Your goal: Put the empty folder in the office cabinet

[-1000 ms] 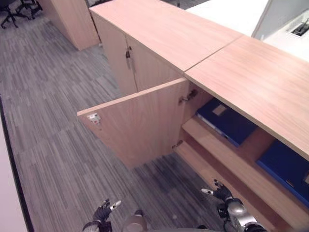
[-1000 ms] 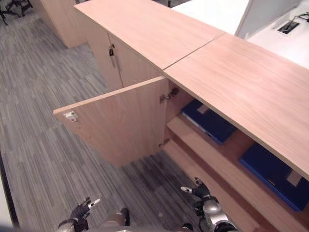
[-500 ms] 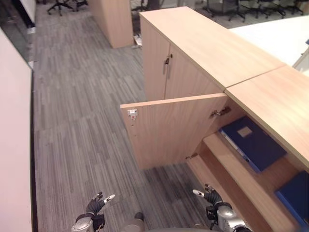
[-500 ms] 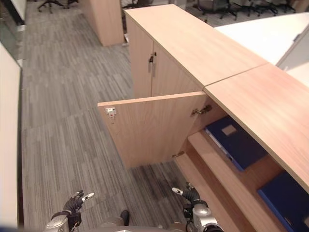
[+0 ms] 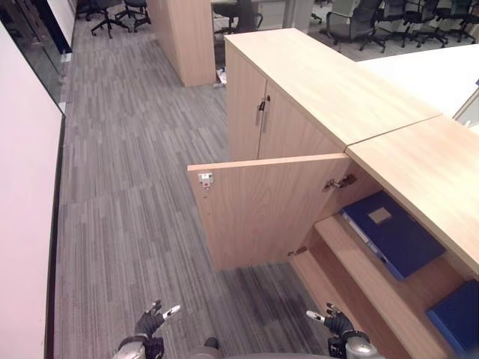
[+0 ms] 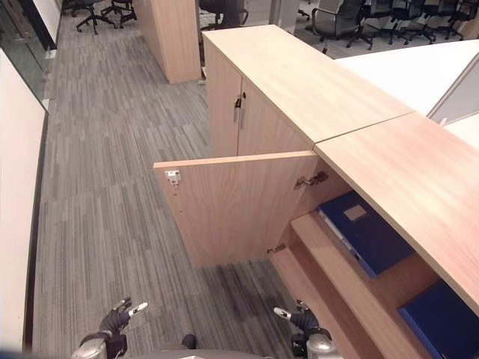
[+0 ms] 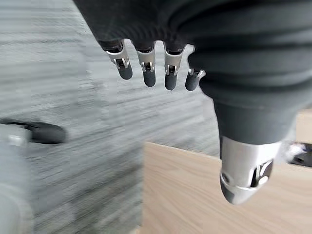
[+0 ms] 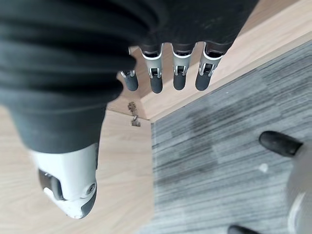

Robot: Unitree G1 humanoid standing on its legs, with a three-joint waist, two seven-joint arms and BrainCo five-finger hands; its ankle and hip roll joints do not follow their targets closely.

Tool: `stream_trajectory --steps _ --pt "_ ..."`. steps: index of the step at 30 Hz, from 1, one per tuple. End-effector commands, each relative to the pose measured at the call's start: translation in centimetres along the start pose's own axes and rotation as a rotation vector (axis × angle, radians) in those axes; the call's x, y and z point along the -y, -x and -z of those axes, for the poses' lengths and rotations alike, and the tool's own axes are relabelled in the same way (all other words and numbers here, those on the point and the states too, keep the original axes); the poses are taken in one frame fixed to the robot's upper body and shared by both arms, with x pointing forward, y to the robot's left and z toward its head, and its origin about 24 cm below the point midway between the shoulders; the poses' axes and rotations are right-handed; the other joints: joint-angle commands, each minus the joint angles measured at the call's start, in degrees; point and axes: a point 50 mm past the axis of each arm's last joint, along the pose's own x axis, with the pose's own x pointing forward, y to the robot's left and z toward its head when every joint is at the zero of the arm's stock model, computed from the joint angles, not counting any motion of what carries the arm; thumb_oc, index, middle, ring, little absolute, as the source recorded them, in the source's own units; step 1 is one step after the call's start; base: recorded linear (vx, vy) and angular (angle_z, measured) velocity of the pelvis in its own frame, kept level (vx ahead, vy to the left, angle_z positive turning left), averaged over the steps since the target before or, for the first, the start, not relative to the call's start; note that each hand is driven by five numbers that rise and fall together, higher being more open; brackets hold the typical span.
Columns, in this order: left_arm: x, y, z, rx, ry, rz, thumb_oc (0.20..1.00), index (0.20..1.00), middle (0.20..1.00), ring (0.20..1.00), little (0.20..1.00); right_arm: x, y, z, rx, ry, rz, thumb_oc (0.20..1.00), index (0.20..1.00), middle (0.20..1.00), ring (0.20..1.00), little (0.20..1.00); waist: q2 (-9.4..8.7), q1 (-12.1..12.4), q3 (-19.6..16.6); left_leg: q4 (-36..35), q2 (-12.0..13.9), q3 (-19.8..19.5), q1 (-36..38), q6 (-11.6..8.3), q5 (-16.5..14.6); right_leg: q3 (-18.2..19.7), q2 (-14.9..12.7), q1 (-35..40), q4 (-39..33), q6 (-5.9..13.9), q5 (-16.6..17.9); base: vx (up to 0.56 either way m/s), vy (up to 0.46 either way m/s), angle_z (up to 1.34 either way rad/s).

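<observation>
Dark blue flat folder lies on the upper shelf of the light wood office cabinet, door open. Left hand and right hand hang low, fingers relaxed, holding nothing; placing looks done.

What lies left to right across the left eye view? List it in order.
Left hand → open cabinet door → right hand → blue folder on the upper shelf → second blue folder at the right edge.

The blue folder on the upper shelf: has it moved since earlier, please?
No. The blue folder still lies beside the hinge; only the camera shifted.
</observation>
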Motion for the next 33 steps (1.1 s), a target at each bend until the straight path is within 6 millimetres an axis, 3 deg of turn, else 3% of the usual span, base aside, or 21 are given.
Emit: stream_trajectory --steps 1,3,5,7,8,15,16,19,20,27,33 --pt "0.4 -1.2 -3.9 0.147 0.004 -0.014 1.0 1.0 1.0 1.0 1.0 0.6 -0.4 -1.4 0.038 0.031 0.006 1.0 1.0 1.0 1.0 1.0 1.34 -0.4 0.2 -0.7 -2.6 -0.3 0.6 1.58 -1.7 1.0 -1.4 -1.3 1.4 3.66 2.6 0.03 -0.022 -0.07" --pt "0.2 -1.5 -5.3 0.189 0.012 -0.024 1.0 1.0 1.0 1.0 1.0 0.6 -0.4 -1.0 0.025 0.041 0.004 1.0 1.0 1.0 1.0 1.0 1.35 -0.9 -0.1 -1.1 -2.4 0.2 1.2 1.53 -1.7 1.4 -1.3 -1.1 1.2 3.67 2.8 0.05 -0.021 -0.21" --pt "-0.6 -1.9 -9.0 0.303 0.033 -0.049 1.0 1.0 1.0 1.0 1.0 0.6 -0.2 -0.8 0.024 0.057 -0.007 1.0 1.0 1.0 1.0 1.0 1.43 -2.1 -0.6 -1.8 -2.1 1.1 2.4 1.39 -1.8 2.3 -1.2 -0.9 1.1 3.82 3.1 0.08 -0.013 -0.29" --pt "-0.9 -2.0 -10.0 0.329 0.043 -0.058 1.0 1.0 1.0 1.0 1.0 0.5 -0.2 -0.7 0.024 0.061 -0.013 1.0 1.0 1.0 1.0 1.0 1.45 -2.4 -0.6 -1.9 -2.0 1.5 2.7 1.34 -1.9 2.5 -1.2 -0.8 1.0 3.87 3.2 0.04 -0.002 -0.23" --pt "-1.6 -2.1 -12.8 0.406 0.037 -0.076 1.0 1.0 1.0 1.0 1.0 0.4 -0.1 -0.7 0.028 0.086 -0.029 1.0 1.0 1.0 1.0 1.0 1.48 -3.3 -1.0 -2.2 -1.8 2.2 3.1 1.22 -2.0 3.1 -1.2 -0.9 0.7 4.0 3.5 0.04 -0.002 -0.23" --pt "-5.5 -0.8 -23.0 0.637 0.014 -0.183 1.0 1.0 1.0 1.0 1.0 0.1 0.0 -1.2 0.062 0.134 -0.074 1.0 1.0 1.0 1.0 1.0 1.38 -6.1 -1.4 -2.9 -1.4 4.5 4.1 0.9 -2.3 4.8 -1.2 -1.7 0.3 4.87 4.7 0.03 -0.006 -0.19" --pt "-5.7 -0.3 -25.2 0.691 0.012 -0.184 1.0 1.0 1.0 1.0 1.0 0.1 0.0 -1.4 0.07 0.133 -0.082 1.0 1.0 1.0 1.0 1.0 1.32 -6.5 -1.4 -3.0 -1.4 5.1 4.1 0.84 -2.4 5.3 -1.2 -2.1 0.3 5.11 5.0 0.01 -0.004 -0.18" --pt "-6.1 0.3 -27.1 0.737 0.02 -0.187 1.0 1.0 1.0 1.0 1.0 0.0 0.0 -1.5 0.071 0.133 -0.091 1.0 1.0 1.0 1.0 1.0 1.15 -7.0 -1.3 -3.1 -1.3 5.8 4.2 0.83 -2.5 5.9 -1.3 -2.6 0.3 5.49 5.4 0.01 0.003 -0.23" --pt "-6.0 0.8 -28.8 0.781 0.033 -0.18 1.0 1.0 1.0 1.0 1.0 0.1 -0.1 -1.3 0.057 0.134 -0.089 1.0 1.0 1.0 1.0 1.0 1.11 -7.6 -1.3 -3.1 -1.2 6.5 4.1 0.83 -2.5 6.4 -1.4 -3.1 0.4 5.78 5.7 0.01 0.014 -0.18" --pt "-5.3 1.2 -30.9 0.823 0.039 -0.154 1.0 1.0 1.0 1.0 1.0 0.3 -0.1 -0.8 0.027 0.126 -0.087 1.0 1.0 1.0 1.0 1.0 0.39 -8.4 -0.9 -3.1 -1.1 8.0 4.0 0.85 -2.7 7.7 -1.5 -4.2 0.6 6.38 6.3 0.0 0.014 -0.2" --pt "-3.5 0.5 -30.5 0.805 0.057 -0.1 1.0 1.0 1.0 1.0 1.0 0.2 -0.1 -0.4 0.01 0.107 -0.083 1.0 1.0 1.0 1.0 1.0 -0.38 -8.8 -0.5 -3.1 -1.2 7.9 4.1 1.03 -2.9 7.9 -1.6 -4.5 1.0 6.56 6.3 0.0 0.011 -0.04"
